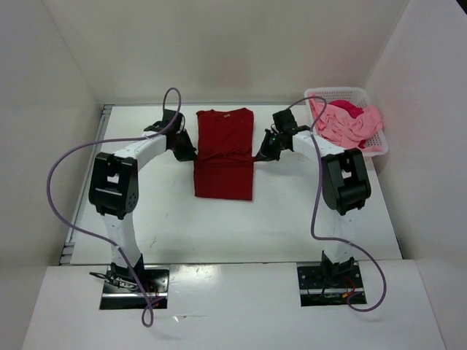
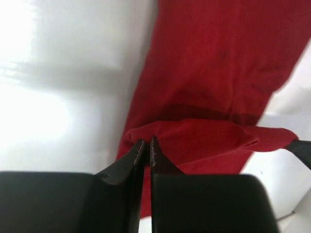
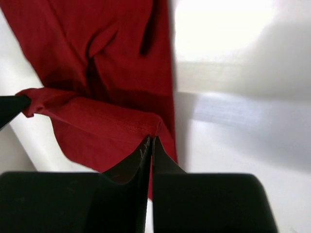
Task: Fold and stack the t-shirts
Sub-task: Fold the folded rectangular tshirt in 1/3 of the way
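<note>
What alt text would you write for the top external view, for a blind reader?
Two robot arms pinch a dark red t-shirt at its left and right edges, left gripper and right gripper shut on the cloth, on a white table. A white basket at the far right holds pink shirts.

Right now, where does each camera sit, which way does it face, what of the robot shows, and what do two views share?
Top external: above and behind the bases, looking down on the table; left arm and right arm show, the dark red t-shirt between them.
Left wrist: on the left arm, looking along the left gripper at the shirt's raised fold.
Right wrist: on the right arm, looking along the right gripper at that fold.
Shared: both wrist views show the fold and the other gripper's tip.
</note>
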You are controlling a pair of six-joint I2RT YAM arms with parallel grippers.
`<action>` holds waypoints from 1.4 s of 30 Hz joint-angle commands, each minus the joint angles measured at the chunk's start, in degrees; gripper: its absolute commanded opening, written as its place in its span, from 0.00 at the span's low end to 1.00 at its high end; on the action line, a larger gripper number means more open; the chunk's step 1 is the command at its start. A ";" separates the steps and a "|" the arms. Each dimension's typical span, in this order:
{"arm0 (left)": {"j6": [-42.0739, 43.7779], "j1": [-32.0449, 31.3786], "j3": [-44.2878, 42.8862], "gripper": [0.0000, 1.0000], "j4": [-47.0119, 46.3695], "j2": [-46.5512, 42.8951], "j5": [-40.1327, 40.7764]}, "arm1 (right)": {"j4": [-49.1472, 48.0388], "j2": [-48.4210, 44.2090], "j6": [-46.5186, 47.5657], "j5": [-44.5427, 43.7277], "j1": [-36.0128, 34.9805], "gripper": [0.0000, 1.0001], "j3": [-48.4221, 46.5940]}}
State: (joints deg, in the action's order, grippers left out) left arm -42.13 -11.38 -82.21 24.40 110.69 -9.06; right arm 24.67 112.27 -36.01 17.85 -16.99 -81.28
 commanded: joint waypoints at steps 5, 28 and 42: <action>0.83 1.53 -4.11 0.33 -5.32 -1.24 2.29 | 0.47 3.23 3.14 -0.62 2.49 0.22 -9.68; -8.23 -10.51 34.05 0.35 -18.69 -13.50 1.95 | -12.00 -12.25 -5.91 -6.59 -15.17 0.09 25.81; -13.59 -8.85 46.97 0.57 -12.36 -38.98 2.29 | -12.00 -23.78 -8.90 -5.29 -14.65 0.49 34.25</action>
State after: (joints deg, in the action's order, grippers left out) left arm -54.08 -21.82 -36.14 10.46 74.00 -9.15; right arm 14.55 88.58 -44.21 13.28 -32.23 -47.55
